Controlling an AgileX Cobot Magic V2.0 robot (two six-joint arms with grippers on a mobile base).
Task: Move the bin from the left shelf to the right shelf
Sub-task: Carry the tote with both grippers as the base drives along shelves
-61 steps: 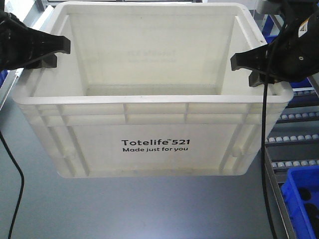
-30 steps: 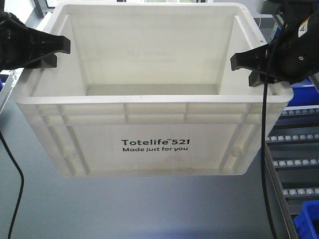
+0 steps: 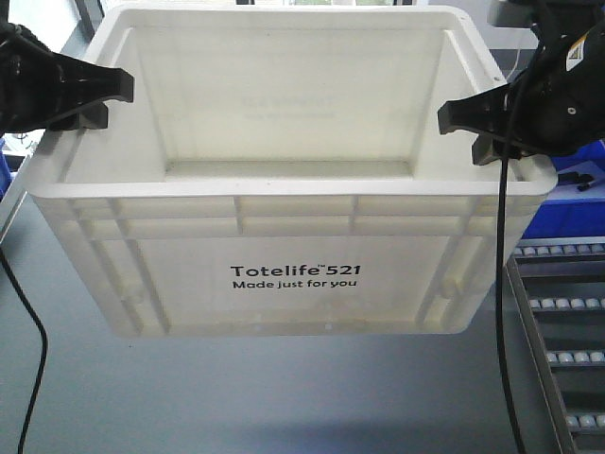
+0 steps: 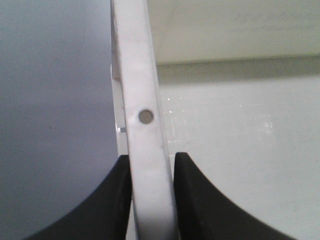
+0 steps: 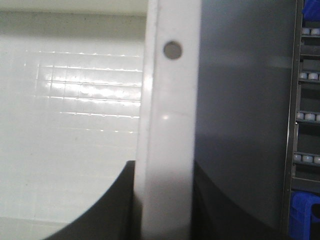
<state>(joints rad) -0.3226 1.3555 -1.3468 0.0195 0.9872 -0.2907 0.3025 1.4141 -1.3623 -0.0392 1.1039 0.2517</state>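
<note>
The two arms are carrying the load right now. The large white rectangular plastic bin (image 3: 293, 236), with black "Totelife 521" lettering on its near wall, is filling the middle of the front view. It is hanging level and appears clear of the flat grey surface (image 3: 284, 407) at six o'clock.

The black left gripper (image 3: 95, 99) is biting the bin's ribbed rim (image 3: 284, 187) at ten o'clock. The left wrist view shows it pinching (image 4: 150, 167), one finger outside the wall and one inside, pressing against the white edge. The black right gripper (image 3: 468, 128) is doing the same at two o'clock. Its wrist view shows both fingers clamping (image 5: 165, 175) the opposite rim, with the bin's gridded floor at nine o'clock.

This looks like the transport step: the bin is up and the move to the right shelf is under way, not finished. Metal roller racks (image 3: 562, 303) are showing at four o'clock, and a smaller blue plastic bin (image 3: 567, 203) is sitting just beyond the right gripper at three o'clock.

The next move calls for both arms to travel towards three o'clock together, holding their spacing so neither pinch slips off the thin rim. The bin needs to stay level and clear that blue bin before it goes down on the rollers. A thin black cable (image 3: 501, 284) is dangling across the bin's right corner and could snag.
</note>
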